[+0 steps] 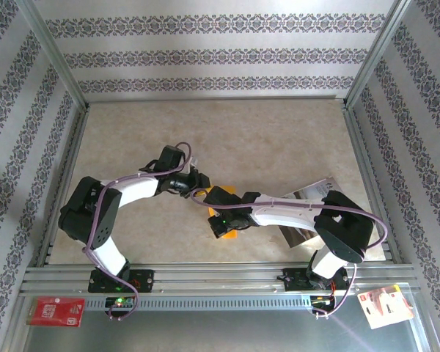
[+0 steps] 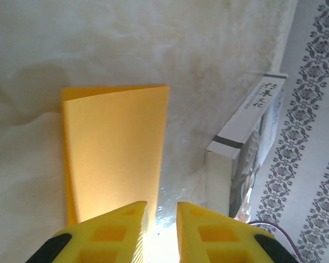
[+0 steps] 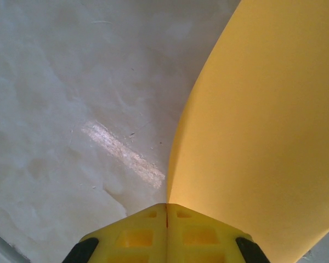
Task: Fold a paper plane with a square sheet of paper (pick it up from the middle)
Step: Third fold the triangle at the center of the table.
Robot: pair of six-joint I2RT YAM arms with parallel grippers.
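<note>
Starting far left: there's a red card [image 1: 55,312] on the metal ledge in front of the arm bases, nothing to do with the fold.

Next, the left tool [image 2: 162,211]. Its yellow fingers [image 2: 115,233] are apart with just a narrow slot between them. The right edge of the square sheet of paper [image 2: 115,153] runs straight down into that slot. I honestly can't tell whether the pads are touching it.

The orange sheet is mid-bench [image 1: 242,132], between the two arms. From the left wrist it looks doubled over: a second layer peeks out along the top and left edges. So I'd say the first centre fold is in, though it isn't lying dead flat.

Then the right tool [image 3: 166,211]. It's pressed fully together, and the paper sweeps up in a curve from right at the fingertips. That reads to me as pinching the sheet's edge and holding that side off the bench.

Further right a thick printed book or box sits near the paper, not touching it.

Progress, as a guess: early days. One fold, no pointed nose, no wings. The corner folds, the wing folds and a proper crease all remain.
</note>
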